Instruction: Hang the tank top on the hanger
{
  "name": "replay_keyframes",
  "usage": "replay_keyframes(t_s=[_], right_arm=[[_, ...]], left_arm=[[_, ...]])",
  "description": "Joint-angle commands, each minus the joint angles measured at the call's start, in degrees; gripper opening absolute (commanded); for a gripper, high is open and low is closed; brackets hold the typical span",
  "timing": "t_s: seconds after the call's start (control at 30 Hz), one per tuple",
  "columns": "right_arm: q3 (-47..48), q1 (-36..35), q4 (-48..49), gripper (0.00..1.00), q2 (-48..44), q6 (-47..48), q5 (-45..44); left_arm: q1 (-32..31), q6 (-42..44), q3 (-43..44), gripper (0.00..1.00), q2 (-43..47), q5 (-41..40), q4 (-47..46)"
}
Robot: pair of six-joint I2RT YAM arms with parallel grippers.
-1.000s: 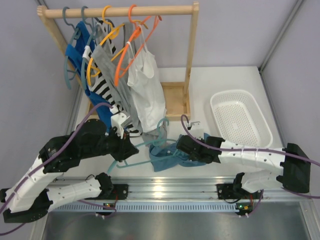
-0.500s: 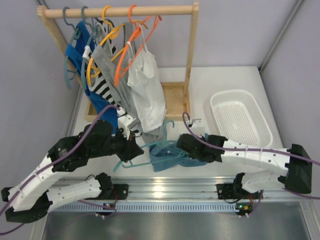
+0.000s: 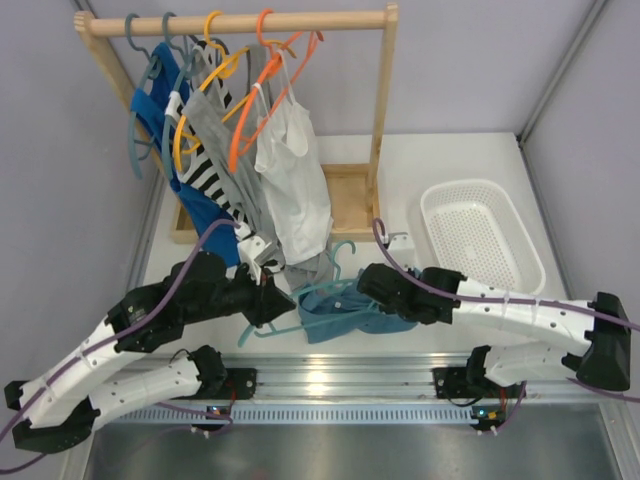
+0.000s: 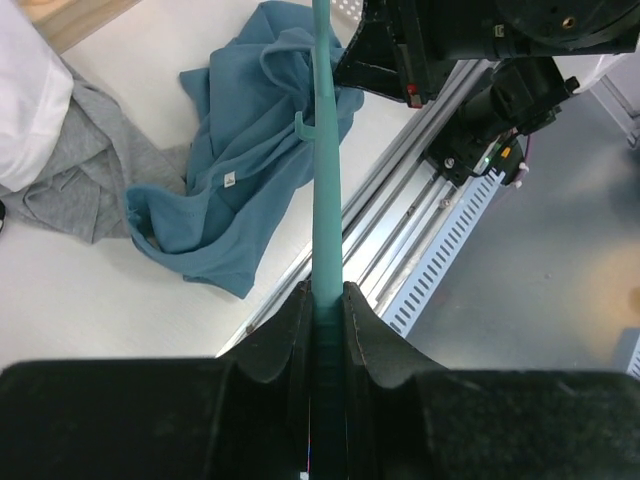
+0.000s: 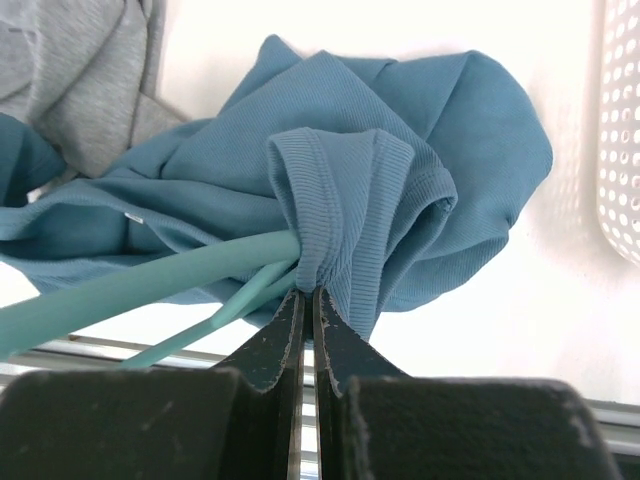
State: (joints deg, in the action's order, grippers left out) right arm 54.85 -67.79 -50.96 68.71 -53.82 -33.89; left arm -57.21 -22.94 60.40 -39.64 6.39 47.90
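Observation:
The dusty teal-blue tank top [image 3: 335, 312] lies bunched on the table between the arms; it also shows in the left wrist view [image 4: 240, 170] and the right wrist view [image 5: 370, 170]. My left gripper [image 3: 272, 300] is shut on the light teal hanger [image 3: 310, 290], whose bar [image 4: 325, 180] runs from its jaws over the fabric. My right gripper [image 3: 372, 290] is shut on a ribbed strap of the tank top [image 5: 340, 200], with the hanger's end [image 5: 150, 285] entering the strap loop beside its fingers [image 5: 335, 340].
A wooden rack [image 3: 235, 22] at the back left holds orange and grey-blue hangers with a royal-blue top [image 3: 160, 100], a striped top and a white top [image 3: 295, 170]. A grey garment [image 5: 70, 70] lies beside the tank top. A white basket [image 3: 480, 240] stands right.
My left arm has shifted right and forward, carrying the hanger toward the tank top. My right gripper has held the strap and moved slightly up with the fabric.

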Motion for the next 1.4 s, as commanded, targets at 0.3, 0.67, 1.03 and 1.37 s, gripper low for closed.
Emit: replay_keyframes(t_s=[0.3, 0.67, 1.03, 1.37], right_arm=[[6.23, -2.17, -2.39, 0.00, -3.93, -0.23, -4.69], [8.26, -3.75, -4.85, 0.00, -4.63, -0.84, -6.71], [8.52, -7.97, -2.22, 0.00, -6.13, 2.05, -7.51], [7.46, -9.38, -0.72, 0.08, -9.73, 4.69, -7.77]], left_arm=[[-0.27, -6.33, -14.25, 0.00, 6.85, -0.50, -21.44], [-0.27, -8.35, -19.79, 0.00, 9.66, 1.52, -27.86], [-0.27, -10.99, -26.30, 0.00, 6.51, 7.05, -41.12], [0.34, -12.39, -30.95, 0.00, 0.79, 11.27, -55.97]])
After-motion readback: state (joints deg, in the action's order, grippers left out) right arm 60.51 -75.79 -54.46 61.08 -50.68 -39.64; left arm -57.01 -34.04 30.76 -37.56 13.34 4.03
